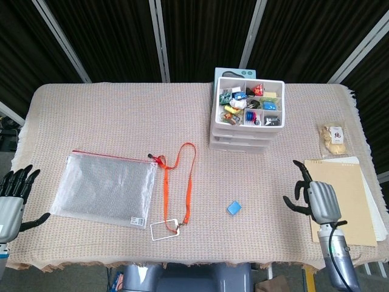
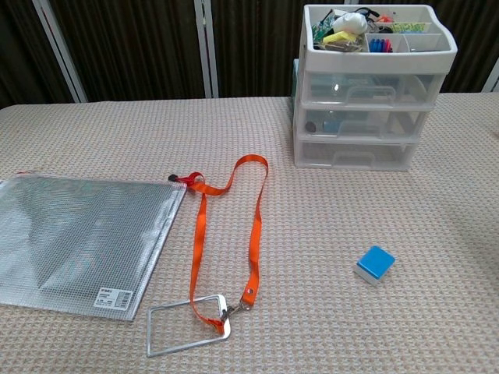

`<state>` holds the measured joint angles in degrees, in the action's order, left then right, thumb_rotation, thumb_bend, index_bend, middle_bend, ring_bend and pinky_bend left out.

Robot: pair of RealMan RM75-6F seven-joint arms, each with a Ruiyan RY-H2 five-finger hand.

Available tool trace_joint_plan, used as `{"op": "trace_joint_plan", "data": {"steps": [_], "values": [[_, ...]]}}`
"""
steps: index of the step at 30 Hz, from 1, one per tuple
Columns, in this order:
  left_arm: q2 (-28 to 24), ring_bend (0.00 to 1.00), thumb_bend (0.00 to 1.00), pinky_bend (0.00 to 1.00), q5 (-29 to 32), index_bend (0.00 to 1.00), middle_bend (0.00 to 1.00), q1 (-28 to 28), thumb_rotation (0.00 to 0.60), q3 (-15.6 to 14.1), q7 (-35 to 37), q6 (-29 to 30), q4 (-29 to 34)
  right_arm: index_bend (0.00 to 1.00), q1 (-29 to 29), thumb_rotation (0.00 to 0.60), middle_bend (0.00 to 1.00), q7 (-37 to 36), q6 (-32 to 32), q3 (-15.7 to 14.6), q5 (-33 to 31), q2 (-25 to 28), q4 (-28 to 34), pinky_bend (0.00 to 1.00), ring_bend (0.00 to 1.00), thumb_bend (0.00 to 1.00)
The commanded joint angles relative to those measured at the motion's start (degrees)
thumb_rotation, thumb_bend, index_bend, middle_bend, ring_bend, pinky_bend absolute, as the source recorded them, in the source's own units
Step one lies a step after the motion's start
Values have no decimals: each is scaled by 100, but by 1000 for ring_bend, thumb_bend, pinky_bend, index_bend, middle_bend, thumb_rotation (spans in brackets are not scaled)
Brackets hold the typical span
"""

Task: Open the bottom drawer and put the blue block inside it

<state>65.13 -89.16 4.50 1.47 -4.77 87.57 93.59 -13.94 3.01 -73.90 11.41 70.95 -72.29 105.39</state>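
The blue block (image 1: pixel 234 207) lies flat on the counter (image 1: pixel 109 115), in front of the drawer unit (image 1: pixel 245 115) and well apart from it; nothing touches it. In the chest view the block (image 2: pixel 374 263) shows a blue top and a pale side.

The bottom drawer (image 2: pixel 352 154) is closed, same as the 2 drawers above it. The top tray of the unit holds many small coloured items, too small to tell.

Right hand (image 1: pixel 315 198) is at the right edge of the counter, near the block but not touching it, partly over a tan folder (image 1: pixel 340 201). Its fingers are apart and a bit curled, and it holds nothing. Left hand (image 1: pixel 12 201) is at the far left edge, w/ fingers spread wide, also empty.

Other things: a clear mesh zip pouch (image 1: pixel 106 187) on the left, an orange lanyard (image 1: pixel 185 176) w/ a badge holder (image 1: pixel 163 230) just beside it, and a small snack bag (image 1: pixel 333 138) near the right edge.
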Motion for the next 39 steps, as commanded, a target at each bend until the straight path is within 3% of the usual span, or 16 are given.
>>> {"op": "trace_joint_plan", "data": {"steps": [1, 13, 18, 29, 39], "values": [[54, 0, 114, 0, -142, 58, 0, 2, 600, 30, 69, 147, -121, 113, -489, 600, 757, 296, 662, 341, -945, -322, 190, 785, 823, 395], [80, 0, 115, 0, -152, 58, 0, 15, 600, 43, 182, 159, -286, 115, -1382, 600, 760, 266, 1555, 1063, -3527, -1231, 74, 787, 826, 418], [51, 0, 114, 0, -68, 58, 0, 33, 600, 51, 182, 71, -222, 118, -1777, 600, 760, 93, 1906, 1403, -4628, -1496, -286, 787, 826, 419], [38, 0, 115, 0, 18, 58, 0, 63, 600, 56, 173, -36, -151, 122, -2352, 600, 760, -350, 2296, 1989, -5924, -2119, -1313, 787, 827, 419], [5, 0, 114, 0, 91, 58, 0, 79, 600, 57, 246, -115, -84, 130, -2660, 600, 760, -538, 2645, 2115, -6634, -2429, -1951, 787, 826, 424]]}}
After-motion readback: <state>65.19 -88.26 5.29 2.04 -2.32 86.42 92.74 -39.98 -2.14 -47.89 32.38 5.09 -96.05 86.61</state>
